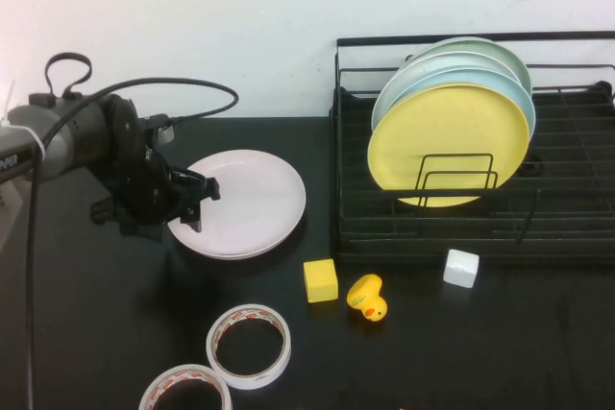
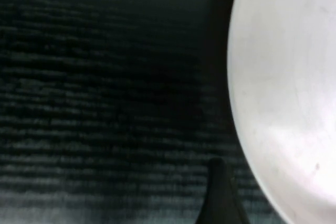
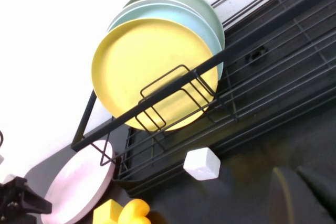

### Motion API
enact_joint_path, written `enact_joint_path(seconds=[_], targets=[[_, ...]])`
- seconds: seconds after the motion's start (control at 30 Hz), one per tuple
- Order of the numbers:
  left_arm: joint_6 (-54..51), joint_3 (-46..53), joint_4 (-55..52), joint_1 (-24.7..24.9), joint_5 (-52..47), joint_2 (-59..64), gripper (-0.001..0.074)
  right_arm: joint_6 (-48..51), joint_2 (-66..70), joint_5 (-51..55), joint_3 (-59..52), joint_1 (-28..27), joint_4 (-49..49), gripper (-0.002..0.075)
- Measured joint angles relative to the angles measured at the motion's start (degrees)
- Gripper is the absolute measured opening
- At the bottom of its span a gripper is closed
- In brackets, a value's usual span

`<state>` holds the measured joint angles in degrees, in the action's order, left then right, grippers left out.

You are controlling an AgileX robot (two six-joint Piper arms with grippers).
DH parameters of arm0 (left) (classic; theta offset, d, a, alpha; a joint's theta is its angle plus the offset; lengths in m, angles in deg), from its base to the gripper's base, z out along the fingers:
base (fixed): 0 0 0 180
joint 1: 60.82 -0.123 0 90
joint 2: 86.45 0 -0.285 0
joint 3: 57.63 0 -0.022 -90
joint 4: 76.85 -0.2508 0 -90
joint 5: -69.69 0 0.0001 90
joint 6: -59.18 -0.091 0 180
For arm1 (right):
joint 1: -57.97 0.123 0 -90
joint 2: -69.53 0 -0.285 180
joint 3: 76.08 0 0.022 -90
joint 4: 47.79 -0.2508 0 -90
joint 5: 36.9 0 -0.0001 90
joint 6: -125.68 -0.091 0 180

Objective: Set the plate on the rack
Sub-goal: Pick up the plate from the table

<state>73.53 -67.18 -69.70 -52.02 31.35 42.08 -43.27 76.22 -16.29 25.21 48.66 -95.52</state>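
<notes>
The pale pink plate [image 1: 246,201] lies flat on the black table, left of the rack. My left gripper [image 1: 199,205] is at the plate's left rim, open, with one finger on each side of the edge and not closed on it. In the left wrist view the plate [image 2: 289,93] fills one side and one dark fingertip [image 2: 219,195] shows beside its rim. The black wire rack [image 1: 567,228] stands at the back right and holds a yellow plate [image 1: 448,144] and other plates upright. My right gripper [image 3: 302,192] hangs shut above the table in front of the rack [image 3: 273,72].
A yellow cube [image 1: 320,279], a yellow rubber duck [image 1: 367,297] and a white cube [image 1: 461,268] sit in front of the rack. Two tape rolls [image 1: 249,346] lie near the front edge. A black cable loops behind the left arm.
</notes>
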Motion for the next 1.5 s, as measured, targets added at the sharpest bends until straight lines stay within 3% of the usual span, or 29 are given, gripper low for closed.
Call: enact_joint_path(seconds=[0.2, 0.33, 0.5, 0.7, 0.97, 1.1, 1.37, 1.5], targets=[[2.0, -0.1, 0.0, 0.0, 3.5, 1.3, 0.0415, 0.1, 0.0, 0.0, 0.0, 0.0, 0.0, -0.0002], [2.1, -0.1, 0.0, 0.0, 4.2, 2.4, 0.0376, 0.3, 0.0, 0.0, 0.0, 0.0, 0.0, -0.0002], [3.3, -0.1, 0.0, 0.0, 4.6, 3.4, 0.0276, 0.5, 0.0, 0.0, 0.0, 0.0, 0.0, -0.0002], [4.0, -0.1, 0.5, 0.0, 6.3, 3.5, 0.006, 0.5, 0.0, 0.0, 0.0, 0.0, 0.0, -0.0002], [3.2, -0.1, 7.8, -2.3, 8.5, 4.0, 0.0006, 0.6, 0.0, 0.0, 0.0, 0.0, -0.2, -0.0002], [-5.6, -0.1, 19.4, -6.1, 7.8, 4.2, 0.0004, 0.6, 0.0, 0.0, 0.0, 0.0, -0.2, -0.0002], [-41.6, -0.1, 49.9, -11.5, 2.6, 4.6, 0.0002, 0.6, 0.0, 0.0, 0.0, 0.0, -0.2, -0.0002], [-52.8, -0.1, 58.7, -12.6, 0.3, 3.5, 0.0002, 0.6, 0.0, 0.0, 0.0, 0.0, -0.2, -0.0002]])
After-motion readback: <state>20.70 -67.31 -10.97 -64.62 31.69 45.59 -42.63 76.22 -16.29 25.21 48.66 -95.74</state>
